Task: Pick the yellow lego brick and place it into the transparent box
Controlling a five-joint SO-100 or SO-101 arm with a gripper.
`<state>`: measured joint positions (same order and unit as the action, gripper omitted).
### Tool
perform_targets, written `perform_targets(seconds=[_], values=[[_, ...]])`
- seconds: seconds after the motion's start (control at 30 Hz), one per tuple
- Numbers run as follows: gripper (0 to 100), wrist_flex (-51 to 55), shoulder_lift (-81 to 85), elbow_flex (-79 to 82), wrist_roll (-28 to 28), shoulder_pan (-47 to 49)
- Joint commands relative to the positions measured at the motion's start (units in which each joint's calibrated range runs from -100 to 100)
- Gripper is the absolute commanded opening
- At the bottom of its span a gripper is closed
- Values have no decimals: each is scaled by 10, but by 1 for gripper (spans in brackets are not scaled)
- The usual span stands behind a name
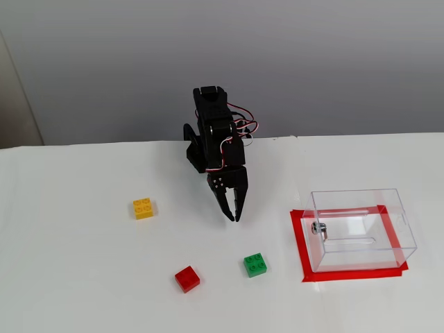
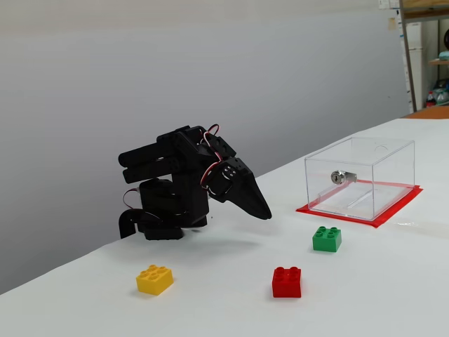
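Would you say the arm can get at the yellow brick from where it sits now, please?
Probably yes: the yellow brick lies alone on bare table, to the left of the gripper in the higher fixed view, nothing between them; the red brick lies off that line.

Bare table lies between the gripper and the yellow lego brick to its left. The red brick and green brick sit nearer the camera, clear of that stretch.

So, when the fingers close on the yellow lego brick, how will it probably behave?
The yellow lego brick looks like hard, glossy plastic, so it is probably stiff and light. Its smooth sides may slip a little between the fingers. It lies flat and low on the table, with studs up, so it should slide rather than tip or roll.
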<state>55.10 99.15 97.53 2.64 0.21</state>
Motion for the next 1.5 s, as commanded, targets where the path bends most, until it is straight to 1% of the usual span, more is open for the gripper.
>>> perform_targets(seconds=[0.0, 0.47, 0.67, 0.8, 0.97, 1.17, 1.3, 1.47], values=[[1, -6, 6, 5, 1, 0], [2, -6, 5, 5, 1, -5], [2, -7, 5, 1, -3, 32], [2, -7, 4, -32, -7, 57], [2, -6, 4, -67, -34, 57], [2, 3, 1, -135, -34, 49], [2, 3, -51, -191, -34, 27], [2, 3, -191, -299, -34, -2]])
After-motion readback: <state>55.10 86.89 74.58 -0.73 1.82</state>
